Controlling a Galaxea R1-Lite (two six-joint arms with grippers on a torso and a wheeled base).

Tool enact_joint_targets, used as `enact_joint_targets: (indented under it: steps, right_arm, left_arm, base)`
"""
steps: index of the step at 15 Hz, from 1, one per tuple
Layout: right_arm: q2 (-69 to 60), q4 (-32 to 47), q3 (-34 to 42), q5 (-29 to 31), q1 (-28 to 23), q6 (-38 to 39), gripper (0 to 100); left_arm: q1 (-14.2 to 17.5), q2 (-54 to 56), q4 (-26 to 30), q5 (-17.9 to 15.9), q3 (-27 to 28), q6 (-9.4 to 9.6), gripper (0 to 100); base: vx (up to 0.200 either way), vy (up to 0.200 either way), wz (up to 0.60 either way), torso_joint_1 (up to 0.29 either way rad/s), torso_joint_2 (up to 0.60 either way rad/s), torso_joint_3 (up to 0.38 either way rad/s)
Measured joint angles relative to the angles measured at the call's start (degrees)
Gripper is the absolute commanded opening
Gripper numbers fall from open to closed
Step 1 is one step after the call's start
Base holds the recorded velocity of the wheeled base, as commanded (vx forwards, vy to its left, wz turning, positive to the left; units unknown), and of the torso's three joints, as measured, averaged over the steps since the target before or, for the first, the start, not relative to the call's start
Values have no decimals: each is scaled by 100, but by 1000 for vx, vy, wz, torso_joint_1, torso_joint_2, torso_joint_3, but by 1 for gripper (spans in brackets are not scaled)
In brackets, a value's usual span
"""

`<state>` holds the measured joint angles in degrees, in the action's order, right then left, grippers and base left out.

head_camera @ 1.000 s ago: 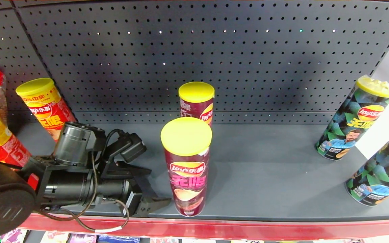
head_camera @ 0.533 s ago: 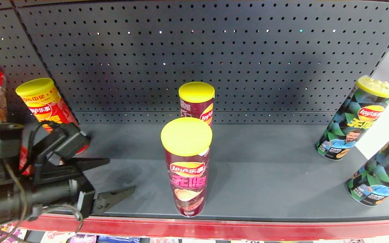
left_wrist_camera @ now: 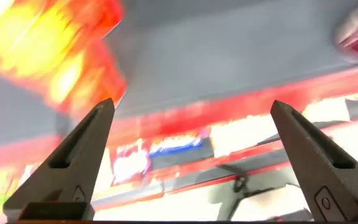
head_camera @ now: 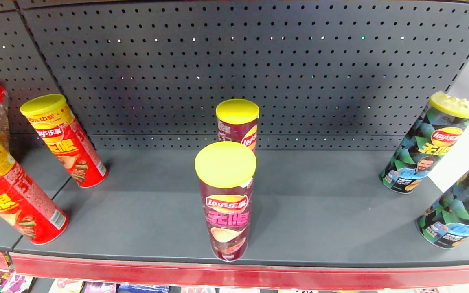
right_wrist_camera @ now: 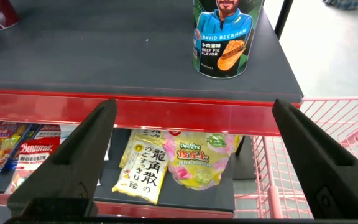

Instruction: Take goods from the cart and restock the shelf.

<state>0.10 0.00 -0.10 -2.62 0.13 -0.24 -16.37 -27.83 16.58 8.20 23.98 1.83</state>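
Note:
Two purple chip cans with yellow lids stand mid-shelf, one at the front (head_camera: 226, 203) and one behind it (head_camera: 237, 122). The grey shelf (head_camera: 320, 211) has a red front lip. My left gripper (left_wrist_camera: 192, 104) is open and holds nothing; it hangs in front of the shelf's red lip (left_wrist_camera: 229, 109), near a blurred red can (left_wrist_camera: 55, 56). My right gripper (right_wrist_camera: 194, 102) is also open with nothing in it, just before the lip, below a dark teal can (right_wrist_camera: 227, 37). A pink wire cart (right_wrist_camera: 328, 162) stands beside it.
Two red cans (head_camera: 61, 138) (head_camera: 10, 191) stand at the shelf's left, two dark teal cans (head_camera: 426, 142) (head_camera: 458, 207) at its right. Wide bare floor lies on both sides of the purple cans. Snack bags (right_wrist_camera: 185, 158) fill the shelf below.
My left arm has pulled back to the left and out of the head view, open all the while. The front red can it covered now shows. The cans have not moved.

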Motion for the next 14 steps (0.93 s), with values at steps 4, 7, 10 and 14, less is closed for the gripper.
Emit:
enact_joint_targets:
  steps: [4,7,10,14]
  right_arm:
    - [0,0,0,0,0,0,100]
    - [0,0,0,2,2,-5,100]
    - [0,0,0,0,0,-9,100]
    - [0,0,0,0,0,-7,100]
  left_arm:
    - [1228,1747,745,347,-778,-357,100]
    - [1536,2404,-262,-811,-1364,-393,100]
    - [1610,2665,-1190,-646,-1921,-291,100]
    - [1637,2762,-1618,-1030,-2197,-357,100]
  base:
    - [0,0,0,0,0,0]
    - [0,0,0,0,0,0]
    - [0,0,0,0,0,0]
    - [0,0,0,0,0,0]
